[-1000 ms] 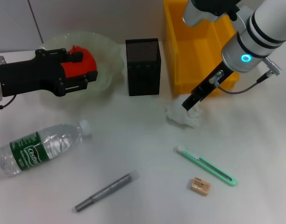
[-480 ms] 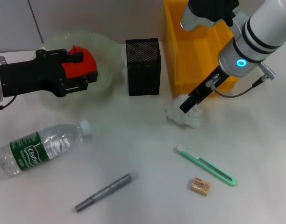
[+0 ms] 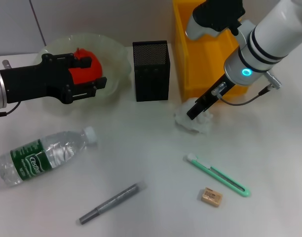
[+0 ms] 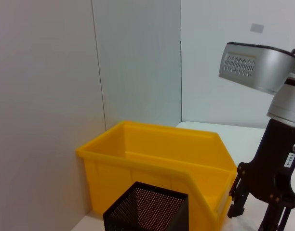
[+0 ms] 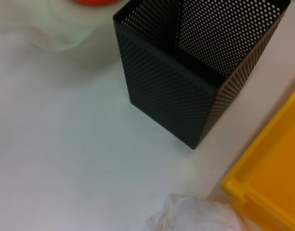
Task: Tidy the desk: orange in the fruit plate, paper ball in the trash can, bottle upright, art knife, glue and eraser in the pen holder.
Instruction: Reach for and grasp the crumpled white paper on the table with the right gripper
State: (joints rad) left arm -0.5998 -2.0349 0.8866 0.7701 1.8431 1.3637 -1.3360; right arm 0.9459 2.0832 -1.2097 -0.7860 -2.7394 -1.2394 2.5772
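I have the left end effector (image 3: pixel 84 79) over the fruit plate (image 3: pixel 116 54), gripping the orange (image 3: pixel 83 65) between its black fingers, held low above the bowl so that I judge the release is the step in hand. The right end effector (image 3: pixel 196 107) comes down on the paper ball (image 3: pixel 193 121) at the near foot of the trash can (image 3: pixel 203 64); its tip meets the top of the ball, and the fingers are spread, not closed on it. The ball lies just beside the can's front wall, so the lift ahead should be short: up past the yellow rim and back over the opening. The pen holder (image 3: pixel 151 70) stands just to the left of the right end effector, between plate and can, and the gap on that side is narrow; I would raise straight rather than swing sideways. The open table (image 3: pixel 141 148) lies nearer me than both end effectors. There the bottle (image 3: pixel 40 157) lies on its side below the left end effector, cap pointing inward; the glue (image 3: pixel 110 203) lies in the middle foreground; the knife (image 3: pixel 217 175) and the eraser (image 3: pixel 210 196) lie below the right end effector, well apart from the ball, so neither crowds the pickup.
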